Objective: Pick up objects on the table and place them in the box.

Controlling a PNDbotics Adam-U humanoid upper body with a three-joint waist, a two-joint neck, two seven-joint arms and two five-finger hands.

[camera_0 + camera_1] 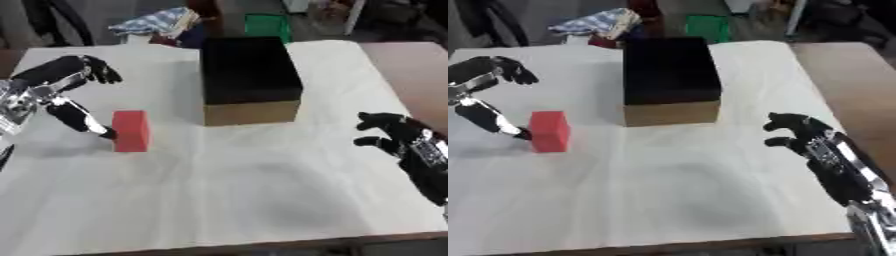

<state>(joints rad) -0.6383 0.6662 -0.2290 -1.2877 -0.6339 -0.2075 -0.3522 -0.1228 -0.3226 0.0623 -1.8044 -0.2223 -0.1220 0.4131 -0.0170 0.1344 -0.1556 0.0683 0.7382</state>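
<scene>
A red block [131, 131] stands upright on the white table, left of centre. My left hand [66, 87] is spread open around its left side: the thumb tip reaches the block's lower left edge, while the fingers [102, 71] hover apart, up and to the left. The box [249, 80] is an open cardboard carton with a black inside, standing at the table's middle back, right of the block. My right hand [811, 140] hovers at the right edge, fingers loosely curled, holding nothing.
The white cloth-covered table [245, 190] stretches wide in front. Beyond the far edge lie a bundle of patterned cloth [162, 22] and a green container [267, 25]. Brown tabletop [411, 70] shows at the right.
</scene>
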